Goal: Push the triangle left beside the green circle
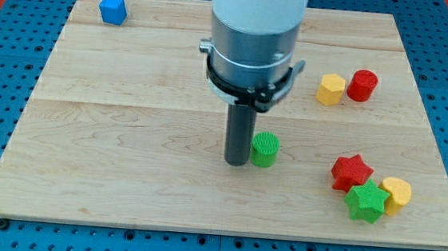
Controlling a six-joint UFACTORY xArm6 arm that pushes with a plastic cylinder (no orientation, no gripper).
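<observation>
My tip [236,163] is a bare rod with nothing to open or close. The green circle [264,149] sits just to its view's right. No triangle is visible, so you are probably still at the locating step. Find the triangle before you push.

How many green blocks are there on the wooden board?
2. The green circle stands near the board's middle, right beside my tip, on its right. The green star lies near the view's bottom right, touching the red star. The arm could hide more.

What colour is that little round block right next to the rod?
Green: the green circle, seen in the camera view, touches my tip.
</observation>
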